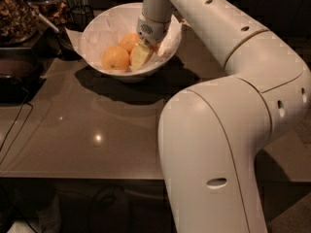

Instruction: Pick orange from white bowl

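Oranges [115, 58] — two of them — sit on crinkled paper [92, 35] in the white bowl [124, 74] on the grey table [97, 130]; the gripper [140, 55] reaches down into the bowl, just beside them — whether it grips anything cannot be told.

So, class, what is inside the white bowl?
Crinkled white paper lines the white bowl, with a front orange and a rear orange. The gripper sits beside them, though whether it grips anything cannot be told.
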{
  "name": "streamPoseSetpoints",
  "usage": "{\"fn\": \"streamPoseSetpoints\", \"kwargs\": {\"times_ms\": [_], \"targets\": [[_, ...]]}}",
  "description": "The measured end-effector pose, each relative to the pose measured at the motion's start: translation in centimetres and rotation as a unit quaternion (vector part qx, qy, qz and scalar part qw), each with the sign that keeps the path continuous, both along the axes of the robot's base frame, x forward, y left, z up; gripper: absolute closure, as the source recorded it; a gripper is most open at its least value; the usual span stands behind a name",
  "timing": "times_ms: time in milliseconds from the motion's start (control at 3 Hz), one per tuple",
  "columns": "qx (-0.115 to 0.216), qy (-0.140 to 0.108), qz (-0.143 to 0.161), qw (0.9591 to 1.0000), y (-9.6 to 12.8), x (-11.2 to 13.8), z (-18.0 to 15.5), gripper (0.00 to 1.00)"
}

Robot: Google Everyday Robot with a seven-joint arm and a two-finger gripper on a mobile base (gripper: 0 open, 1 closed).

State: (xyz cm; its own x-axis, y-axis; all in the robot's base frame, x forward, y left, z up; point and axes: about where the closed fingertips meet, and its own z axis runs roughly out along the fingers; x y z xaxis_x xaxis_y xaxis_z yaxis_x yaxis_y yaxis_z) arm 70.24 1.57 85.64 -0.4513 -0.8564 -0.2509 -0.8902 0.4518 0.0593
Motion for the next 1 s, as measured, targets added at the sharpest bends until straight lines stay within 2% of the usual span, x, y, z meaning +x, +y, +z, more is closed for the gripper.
{"fn": "streamPoseSetpoints", "kwargs": {"times_ms": [333,667,1000], "targets": [[0.018,-0.028,0.006,0.9994,0.1,-0.8,2.3,1.0],[0.036,-0.055,0.019,0.9976,0.1,-2.6,5.0,1.0],[0.066,-0.077,0.052,0.9935,0.4,-4.8,7.3,1.0]]}}
